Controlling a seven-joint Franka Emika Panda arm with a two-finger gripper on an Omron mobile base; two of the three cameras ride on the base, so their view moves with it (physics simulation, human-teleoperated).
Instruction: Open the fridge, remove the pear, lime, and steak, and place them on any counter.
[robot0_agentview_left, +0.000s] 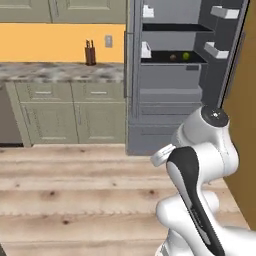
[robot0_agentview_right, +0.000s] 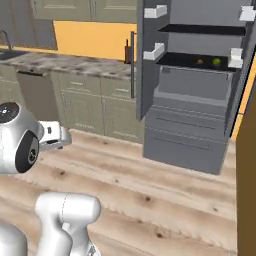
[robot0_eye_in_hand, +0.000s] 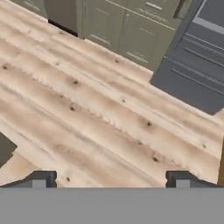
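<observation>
Fridge (robot0_agentview_left: 172, 90) doors stand open, showing grey inner shelves above the bottom drawers. On the middle shelf (robot0_agentview_left: 172, 61) sit two small things side by side: a brownish one, probably the pear (robot0_agentview_left: 173, 57), and, to its right, a green round one, the lime (robot0_agentview_left: 186, 56). From the right base view the same pair sits near the right end of that shelf, the pear (robot0_agentview_right: 200, 61) left of the lime (robot0_agentview_right: 216, 61). I cannot make out the steak. White door bins (robot0_agentview_left: 224, 12) hang on the insides of both fridge doors.

Left of the fridge runs a stone-topped worktop (robot0_agentview_left: 60, 71) over olive-green cabinets (robot0_agentview_left: 75, 112), with a knife block (robot0_agentview_left: 90, 53) on it close to the fridge.

The hand (robot0_eye_in_hand: 111, 179) is held over the wooden floor (robot0_eye_in_hand: 87, 113) in front of the fridge, well apart from it, its two dark fingertips (robot0_eye_in_hand: 41, 178) spread fully wide with nothing between them.
</observation>
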